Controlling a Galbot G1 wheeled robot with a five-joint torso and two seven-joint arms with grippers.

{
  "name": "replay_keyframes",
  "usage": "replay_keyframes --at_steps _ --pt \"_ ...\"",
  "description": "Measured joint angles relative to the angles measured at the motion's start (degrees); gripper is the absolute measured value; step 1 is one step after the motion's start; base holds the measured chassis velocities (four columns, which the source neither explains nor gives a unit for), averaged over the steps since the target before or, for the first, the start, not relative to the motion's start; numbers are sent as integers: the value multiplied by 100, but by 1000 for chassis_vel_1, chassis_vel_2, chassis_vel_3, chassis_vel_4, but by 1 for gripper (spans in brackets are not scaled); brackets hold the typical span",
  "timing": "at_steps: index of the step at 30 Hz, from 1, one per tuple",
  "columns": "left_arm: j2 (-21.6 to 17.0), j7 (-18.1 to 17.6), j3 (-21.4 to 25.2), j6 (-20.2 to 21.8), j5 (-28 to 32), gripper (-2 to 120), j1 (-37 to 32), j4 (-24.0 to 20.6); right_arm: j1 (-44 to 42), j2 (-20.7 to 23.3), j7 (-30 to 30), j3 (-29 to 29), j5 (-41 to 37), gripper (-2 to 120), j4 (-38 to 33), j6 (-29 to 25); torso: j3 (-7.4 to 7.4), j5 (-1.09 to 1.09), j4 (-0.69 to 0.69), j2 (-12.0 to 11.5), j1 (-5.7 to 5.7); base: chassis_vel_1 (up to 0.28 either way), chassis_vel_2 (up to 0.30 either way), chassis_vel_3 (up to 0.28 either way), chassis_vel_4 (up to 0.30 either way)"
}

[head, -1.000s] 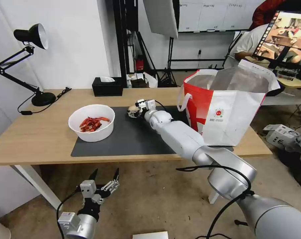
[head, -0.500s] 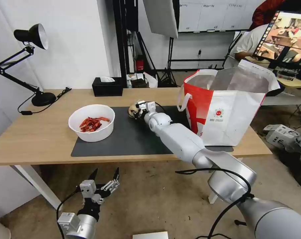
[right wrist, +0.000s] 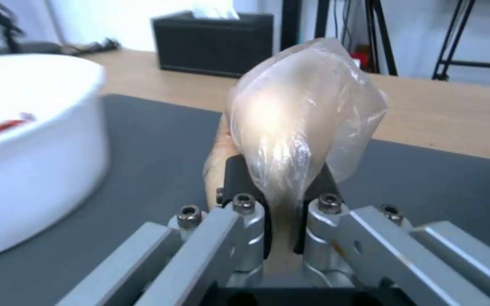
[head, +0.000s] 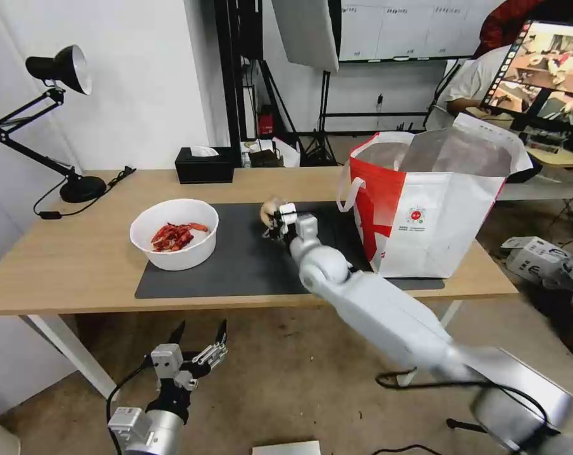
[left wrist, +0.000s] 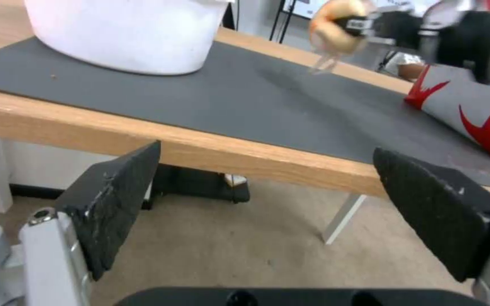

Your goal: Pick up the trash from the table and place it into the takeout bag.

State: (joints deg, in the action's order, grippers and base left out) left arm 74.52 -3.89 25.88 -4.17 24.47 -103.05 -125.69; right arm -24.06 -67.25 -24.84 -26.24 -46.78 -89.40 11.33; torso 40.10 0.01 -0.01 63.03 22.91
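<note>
My right gripper (head: 275,222) pinches the small knotted beige plastic bag (right wrist: 296,127), lifted beside the red-and-white foil-lined takeout bag (head: 425,215); left jaws spread, idle; white bowl of red shells (head: 174,234) remains.

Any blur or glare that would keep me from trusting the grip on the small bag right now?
Head view: right gripper and arm are smeared. Left wrist view: the beige bag is soft and blurred. Right wrist view: fingers sharp, clamped on the bag, with a bright glare patch on its film.

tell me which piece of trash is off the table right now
The small beige bag, pinched in the right gripper above the dark mat. The white bowl sits on it.
</note>
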Motion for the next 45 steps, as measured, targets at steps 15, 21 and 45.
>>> replay_keyframes --at_steps 15,21,45 --pt "79 5 -80 -2 -135 100 -57 -58 -1551 1230 -175 852 918 4 -2143 -287 0 0 0 0 0 0 0 0 0" --pt "120 5 -128 -2 -208 100 -73 -64 -1706 1334 -195 1452 1616 4 -2239 -896 0 0 0 0 0 0 0 0 0" --pt "175 -4 -363 29 -314 100 -93 -99 -827 2575 -587 2722 -68 3 -2492 -400 1 -1 1 0 1 0 0 0 0"
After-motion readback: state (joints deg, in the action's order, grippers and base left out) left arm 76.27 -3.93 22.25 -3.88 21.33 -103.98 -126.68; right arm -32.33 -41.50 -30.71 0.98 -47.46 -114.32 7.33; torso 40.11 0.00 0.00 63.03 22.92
